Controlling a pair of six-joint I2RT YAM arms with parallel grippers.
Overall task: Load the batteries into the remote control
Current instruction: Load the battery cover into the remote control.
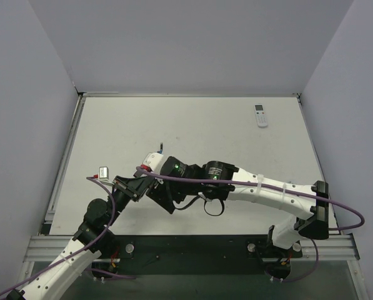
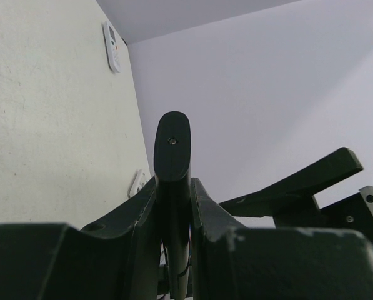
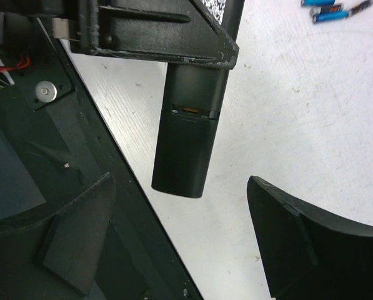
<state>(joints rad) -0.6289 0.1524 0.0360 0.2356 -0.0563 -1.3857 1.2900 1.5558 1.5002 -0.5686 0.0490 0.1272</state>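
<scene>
remote control [image 2: 172,147], between left fingers [image 2: 206,219] — seemingly clamped

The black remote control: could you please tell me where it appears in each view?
Left wrist: remote control upright at centre, clamped in the left pincer.
Right wrist: upper centre, jutting down from that pincer.
Top external: not distinguishable among the dark arms left of centre.
Shared landmark: the left pincer.

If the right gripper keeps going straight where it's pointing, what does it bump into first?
Most likely the black remote control, held by the left gripper. Its free end sits right ahead, between the open jaws of the right gripper. Depth is hard to judge, though.
</scene>
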